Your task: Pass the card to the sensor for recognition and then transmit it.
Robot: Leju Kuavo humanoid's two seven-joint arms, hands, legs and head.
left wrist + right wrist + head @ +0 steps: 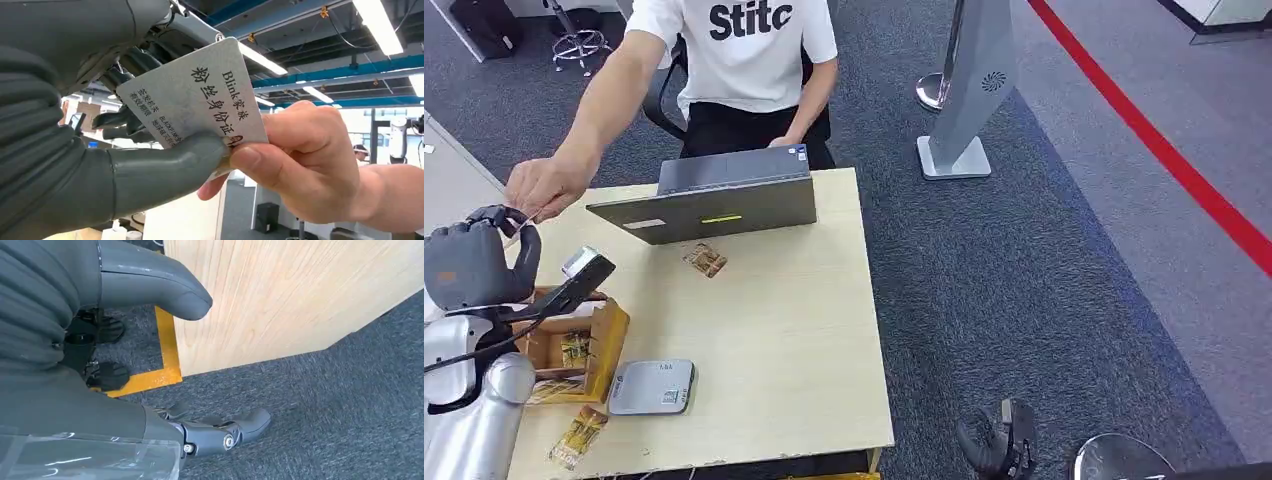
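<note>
In the head view the left hand (469,262) is raised at the table's (784,350) far left corner, meeting a person's hand (546,186). The left wrist view shows the card (195,102) pinched under the robot's thumb while the person's fingers (280,160) also grip it (the handover step, I judge); next, the thumb should let go. In the right wrist view the right hand (150,340) hangs beside the table, loose and holding nothing.

left hand (469,262): dark grey, ribbed cover | left arm (474,410): silver, black cable | right hand (150,390): grey thumb, darker fingers, visible screws
</note>
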